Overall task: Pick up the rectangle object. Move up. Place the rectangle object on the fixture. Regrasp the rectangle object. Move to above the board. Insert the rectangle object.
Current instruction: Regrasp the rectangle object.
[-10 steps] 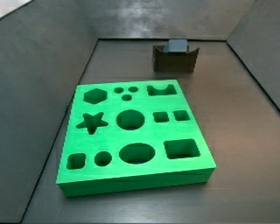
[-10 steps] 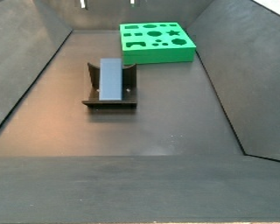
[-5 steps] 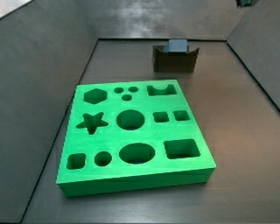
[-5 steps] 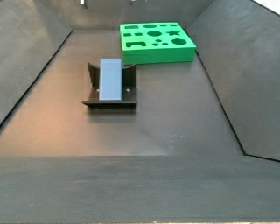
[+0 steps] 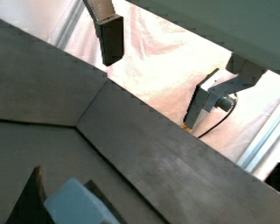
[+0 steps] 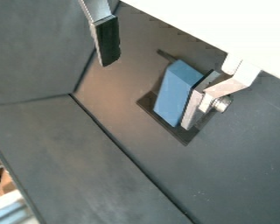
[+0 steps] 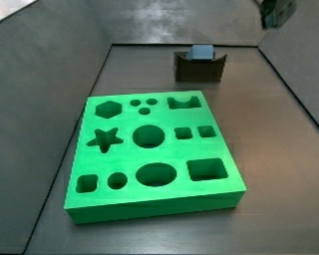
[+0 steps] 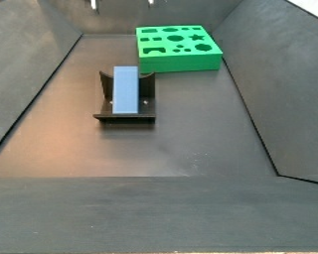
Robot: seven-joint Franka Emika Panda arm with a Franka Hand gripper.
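In a wrist view the gripper [image 6: 160, 54] stood wide and empty, high above the floor, its fingers [image 6: 106, 39] apart; below, the rectangle object [image 6: 174, 91] lay in the fixture [image 6: 164, 115]. Another wrist view showed the gripper [image 5: 166, 66] against pale cloth, with only a corner of the rectangle object [image 5: 80, 203]. In a side view the rectangle object [image 8: 126, 87] rested along the fixture [image 8: 123, 111], near the board [image 8: 177, 48]. Another side view showed the board [image 7: 153, 151] in front, the fixture [image 7: 199, 67] behind (the gripper [image 7: 275, 12] just a blur at the upper edge).
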